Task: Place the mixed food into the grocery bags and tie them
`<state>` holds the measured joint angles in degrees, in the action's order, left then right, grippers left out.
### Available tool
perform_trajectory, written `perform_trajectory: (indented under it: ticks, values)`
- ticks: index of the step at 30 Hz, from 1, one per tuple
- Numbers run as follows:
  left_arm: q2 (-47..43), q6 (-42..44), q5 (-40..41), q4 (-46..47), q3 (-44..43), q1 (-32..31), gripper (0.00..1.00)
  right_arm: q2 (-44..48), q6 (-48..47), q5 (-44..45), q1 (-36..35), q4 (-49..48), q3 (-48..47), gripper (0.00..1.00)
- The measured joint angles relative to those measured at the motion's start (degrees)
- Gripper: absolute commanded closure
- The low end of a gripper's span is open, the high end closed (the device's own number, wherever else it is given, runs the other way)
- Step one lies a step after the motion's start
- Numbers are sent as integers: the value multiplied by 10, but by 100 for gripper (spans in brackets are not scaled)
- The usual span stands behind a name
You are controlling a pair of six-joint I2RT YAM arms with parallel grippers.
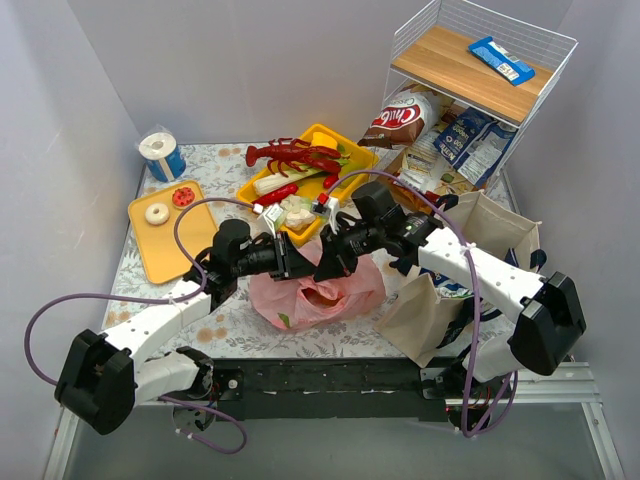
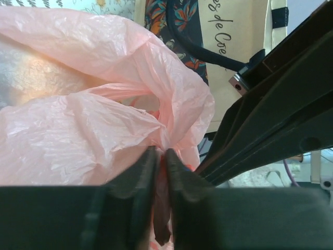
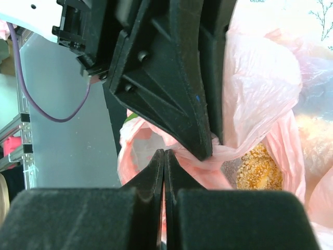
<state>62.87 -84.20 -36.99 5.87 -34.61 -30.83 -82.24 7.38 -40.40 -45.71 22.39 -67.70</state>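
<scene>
The pink plastic bag (image 1: pixel 315 293) lies at the table's near middle, with food showing through it. Both grippers meet just above it. My left gripper (image 1: pixel 298 264) is shut on a twisted strip of the bag's pink plastic (image 2: pixel 161 156). My right gripper (image 1: pixel 328 262) is shut on a thin fold of the same bag (image 3: pixel 164 156), right beside the left fingers (image 3: pixel 187 104). Orange crumbed bread (image 3: pixel 258 167) shows through the bag. The beige canvas tote (image 1: pixel 490 240) stands upright at the right, under the right arm; its printed side (image 2: pixel 234 31) shows in the left wrist view.
A yellow tray (image 1: pixel 160 245) with a donut and a red piece lies at the left. Another yellow tray (image 1: pixel 355 160) holds a red lobster (image 1: pixel 295 155) and toy vegetables. A paper roll (image 1: pixel 160 152) stands far left. A wire shelf (image 1: pixel 480 70) with snack packets (image 1: pixel 470 140) stands far right.
</scene>
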Motion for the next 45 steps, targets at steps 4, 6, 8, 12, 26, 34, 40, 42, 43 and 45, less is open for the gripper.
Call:
perform_trajectory:
  ticks: [4, 6, 8, 12, 26, 34, 40, 42, 43, 45]
  values:
    - [3, 11, -17, -1, -4, 0, 100, -6, 0, 2, -1, 1, 0, 81]
    - [3, 18, -21, -1, -4, 0, 100, -7, -1, 2, -1, 7, -4, 57]
    - [1, 26, -24, -2, -5, 0, 100, -9, -5, 5, -1, 21, -22, 44]
    - [-15, 50, -29, -3, -8, 0, 100, -12, -18, 7, 9, 44, -87, 34]
    - [-60, 169, -27, -44, -55, 0, 100, -42, -61, -47, 46, 70, -103, 31]
    - [-60, 189, -14, -55, -56, 0, 100, -40, -43, -69, 18, 35, -41, 32]
    - [-60, 194, -5, -56, -56, 0, 100, -41, -39, -45, -1, 26, -40, 41]
    - [-60, 195, -1, -57, -56, 0, 100, -43, -33, -33, -3, 25, -40, 54]
    - [-60, 195, 1, -58, -56, 0, 100, -45, -30, -23, -6, 24, -41, 57]
    - [-62, 197, 6, -60, -56, 0, 100, -51, -30, -6, -7, 25, -42, 66]
